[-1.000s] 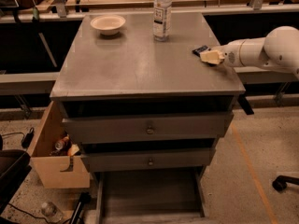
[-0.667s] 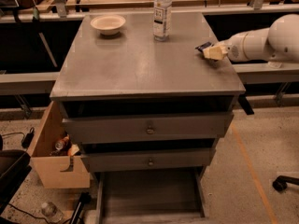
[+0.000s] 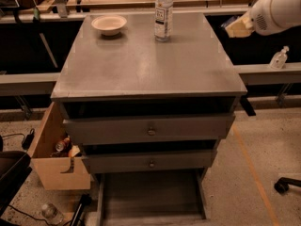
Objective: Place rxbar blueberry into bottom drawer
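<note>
One camera on this, up high in front of the bench (image 3: pixel 141 65), tilted down and facing its drawer fronts, close enough that the bench fills most of the view. The top runs away toward the far side, the open bottom drawer (image 3: pixel 150 197) sits at the lower edge, and the gripper (image 3: pixel 234 28) hangs at the upper right, just off the bench's far right corner.

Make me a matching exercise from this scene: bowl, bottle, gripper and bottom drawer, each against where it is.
1 bowl
2 bottle
3 gripper
4 bottom drawer

A pulled open, down near the floor
B on the tabletop, back left
C in the air beside the tabletop's right rear corner
D upright on the tabletop, back middle

Pairs: 1-B, 2-D, 3-C, 4-A
</note>
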`<move>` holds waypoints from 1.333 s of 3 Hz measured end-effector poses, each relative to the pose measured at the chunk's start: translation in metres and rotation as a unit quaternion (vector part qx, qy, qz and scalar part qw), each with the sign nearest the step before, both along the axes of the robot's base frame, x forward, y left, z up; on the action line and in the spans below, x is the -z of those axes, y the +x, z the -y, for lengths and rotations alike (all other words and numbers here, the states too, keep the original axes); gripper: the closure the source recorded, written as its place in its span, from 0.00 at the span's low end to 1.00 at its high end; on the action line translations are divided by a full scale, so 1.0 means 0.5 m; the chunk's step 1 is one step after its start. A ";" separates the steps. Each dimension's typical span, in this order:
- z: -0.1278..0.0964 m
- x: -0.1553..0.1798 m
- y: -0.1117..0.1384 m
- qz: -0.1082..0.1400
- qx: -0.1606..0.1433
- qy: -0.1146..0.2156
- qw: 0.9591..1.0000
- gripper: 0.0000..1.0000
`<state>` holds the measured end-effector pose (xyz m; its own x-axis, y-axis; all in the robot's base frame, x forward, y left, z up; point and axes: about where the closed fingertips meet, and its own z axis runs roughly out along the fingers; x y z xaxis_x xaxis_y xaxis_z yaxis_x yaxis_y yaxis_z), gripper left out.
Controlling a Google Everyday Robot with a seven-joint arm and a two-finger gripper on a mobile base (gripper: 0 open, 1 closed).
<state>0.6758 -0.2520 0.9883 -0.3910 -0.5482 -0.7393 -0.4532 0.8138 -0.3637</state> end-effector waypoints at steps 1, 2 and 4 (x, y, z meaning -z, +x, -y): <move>0.021 -0.097 -0.093 0.013 0.012 -0.035 0.999 1.00; 0.059 -0.126 -0.182 0.016 0.017 -0.035 0.999 1.00; 0.196 0.025 -0.340 -0.055 -0.023 0.042 0.997 1.00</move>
<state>0.5057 -0.3498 0.9756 -0.4492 -0.5049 -0.7371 -0.5239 0.8171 -0.2404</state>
